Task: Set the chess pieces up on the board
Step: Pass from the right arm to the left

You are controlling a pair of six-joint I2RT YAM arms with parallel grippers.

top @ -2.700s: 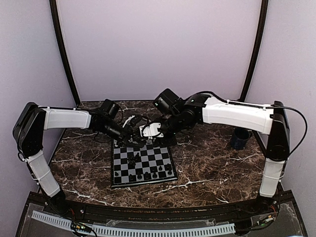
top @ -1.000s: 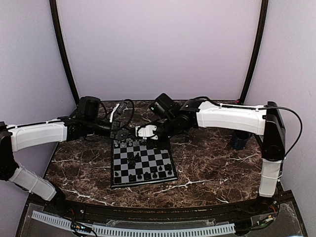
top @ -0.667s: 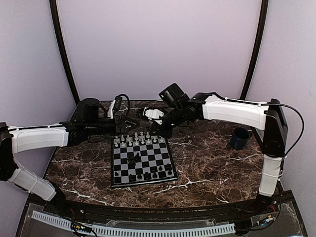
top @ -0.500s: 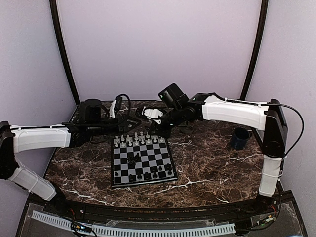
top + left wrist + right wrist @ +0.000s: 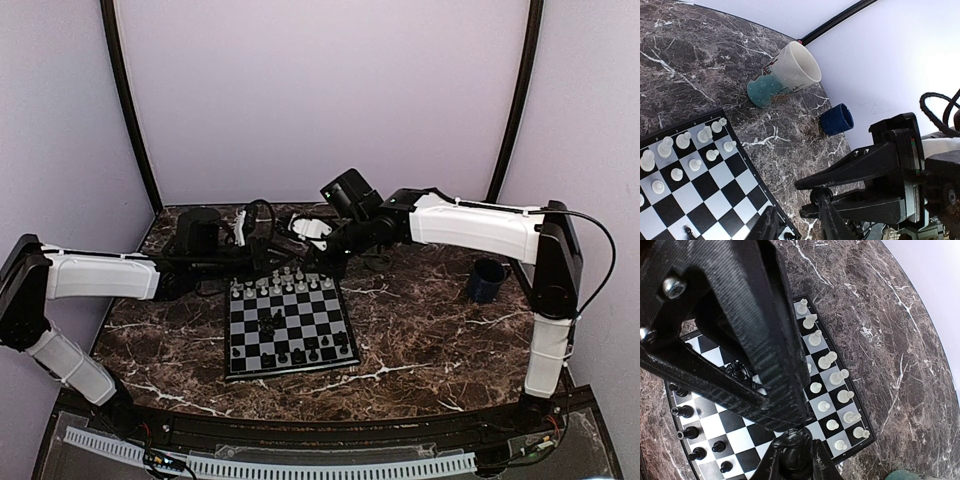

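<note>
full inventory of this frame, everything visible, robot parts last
table: 1, dark marble with white veins, under everything
board: 1, black and light-grey checks, table centre
white pieces: two rows, cream, board's far edge; inner row partly hidden
black pieces: count unclear, black, a line on the board's near edge plus a mid-board cluster
mug: 1, teal with white inside, on the table past the board's white-side corner
blue cup: 1, dark blue, table's right side
arms: 2, white and black, reaching to the board's far edge
left gripper: open, empty
right gripper: shut on what looks like a held piece, black
</note>
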